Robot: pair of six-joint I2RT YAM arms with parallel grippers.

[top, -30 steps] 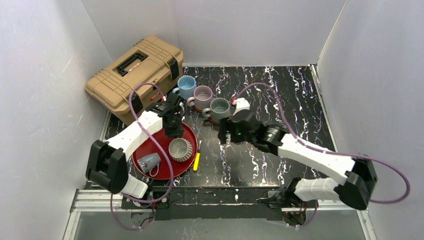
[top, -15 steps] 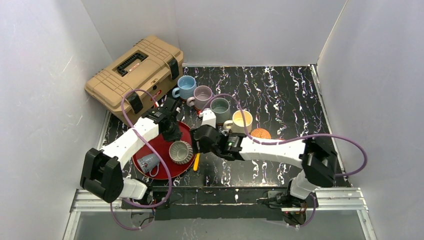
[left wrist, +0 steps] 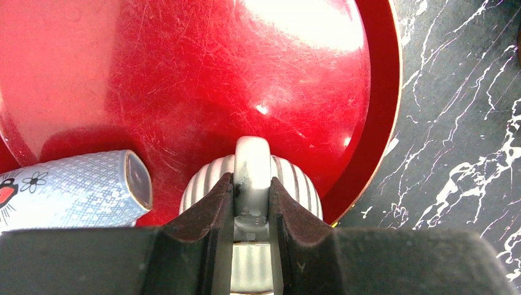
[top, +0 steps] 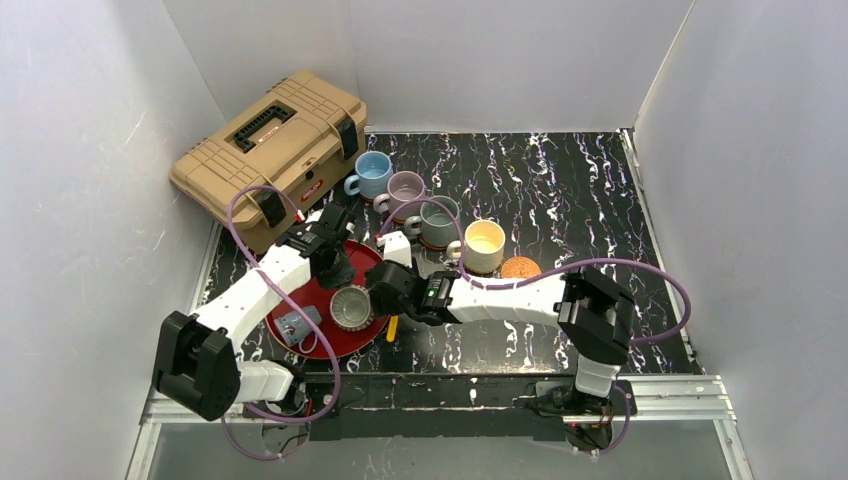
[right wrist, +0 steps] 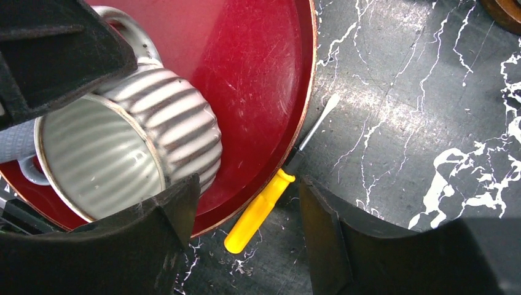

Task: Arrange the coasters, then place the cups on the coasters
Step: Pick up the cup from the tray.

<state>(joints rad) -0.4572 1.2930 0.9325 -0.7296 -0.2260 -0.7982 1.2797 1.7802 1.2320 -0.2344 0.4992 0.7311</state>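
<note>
A ribbed grey-white cup point(top: 352, 307) is held up over the red tray point(top: 312, 292), and my left gripper point(left wrist: 252, 184) is shut on its handle point(left wrist: 252, 160). My right gripper point(right wrist: 246, 190) is open at the tray's right rim. Its left finger point(right wrist: 166, 215) is close beside the ribbed cup point(right wrist: 123, 147), and its jaws straddle a yellow screwdriver point(right wrist: 264, 209). A small pale grey cup point(top: 297, 323) lies on its side on the tray. Light blue point(top: 372, 172), mauve point(top: 404, 190), grey-green point(top: 438, 220) and cream-yellow point(top: 484, 243) cups stand in a row. One orange woven coaster point(top: 520, 267) lies bare.
A tan toolbox point(top: 270, 150) stands at the back left, close to the tray and my left arm. The yellow screwdriver point(top: 393, 325) lies against the tray's right rim. White walls close in the black marbled table point(top: 580, 190). A dark brown coaster edge point(right wrist: 507, 12) shows.
My right arm has swung left from the cream-yellow cup to the tray's right rim, its jaws narrowing. My left gripper has drawn the ribbed cup slightly toward the near side.
</note>
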